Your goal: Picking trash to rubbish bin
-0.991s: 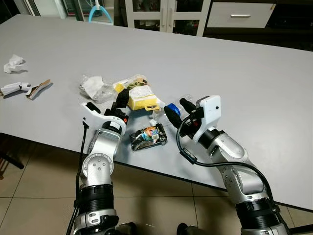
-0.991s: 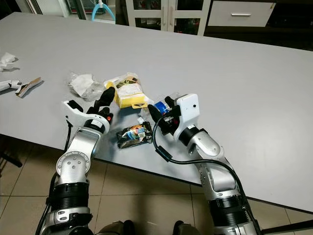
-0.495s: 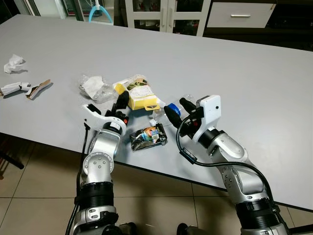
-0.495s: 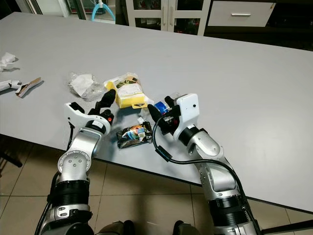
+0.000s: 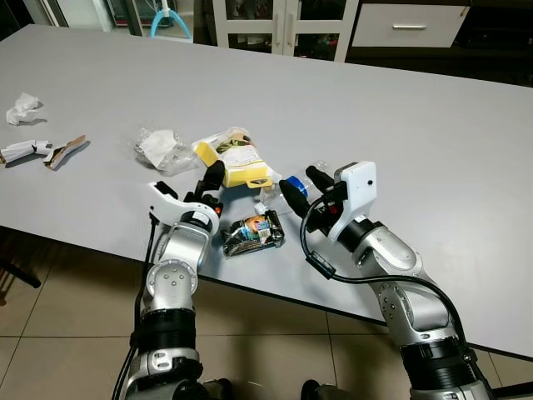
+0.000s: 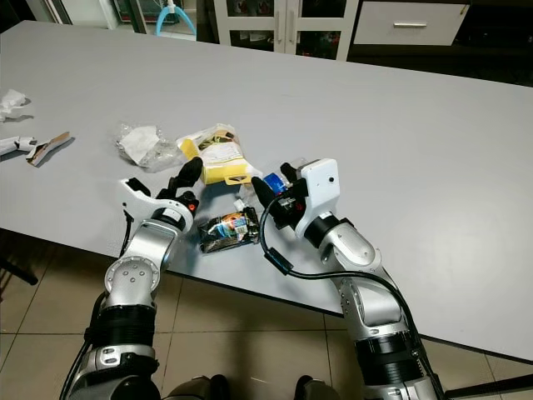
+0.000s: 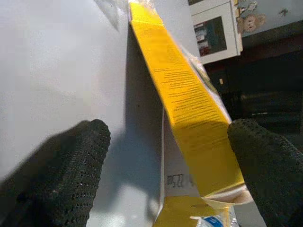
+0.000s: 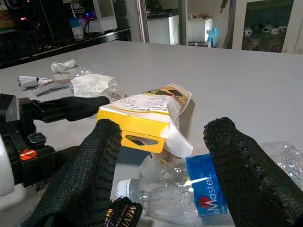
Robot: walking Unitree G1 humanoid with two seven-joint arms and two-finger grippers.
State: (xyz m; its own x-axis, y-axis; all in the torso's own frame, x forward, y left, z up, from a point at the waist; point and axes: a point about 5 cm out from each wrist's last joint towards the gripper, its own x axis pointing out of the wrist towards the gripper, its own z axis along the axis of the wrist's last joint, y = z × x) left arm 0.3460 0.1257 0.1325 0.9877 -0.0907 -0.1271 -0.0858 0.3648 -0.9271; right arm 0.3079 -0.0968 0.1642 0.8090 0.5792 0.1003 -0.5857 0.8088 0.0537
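Note:
A pile of trash lies near the table's front edge: a yellow carton [image 5: 237,167], a clear plastic bottle with a blue label [image 8: 199,189], and a dark snack wrapper [image 5: 252,233]. My left gripper [image 5: 211,177] is open at the carton's near left corner. In the left wrist view its fingers [image 7: 71,165] stand on either side of the carton's [image 7: 189,109] edge, apart from it. My right gripper [image 5: 301,190] is open just in front of the bottle [image 5: 293,184], with one finger [image 8: 94,161] by its cap and the other by its label.
A clear bag with white tissue [image 5: 161,148] lies left of the carton. Crumpled paper [image 5: 22,108] and torn scraps [image 5: 43,152] sit at the far left of the grey table [image 5: 400,125]. Cabinets [image 5: 283,25] stand behind the table, and the floor below is tiled.
My left gripper has shifted a little to the right, closer to the yellow carton. The right arm and the trash have stayed put.

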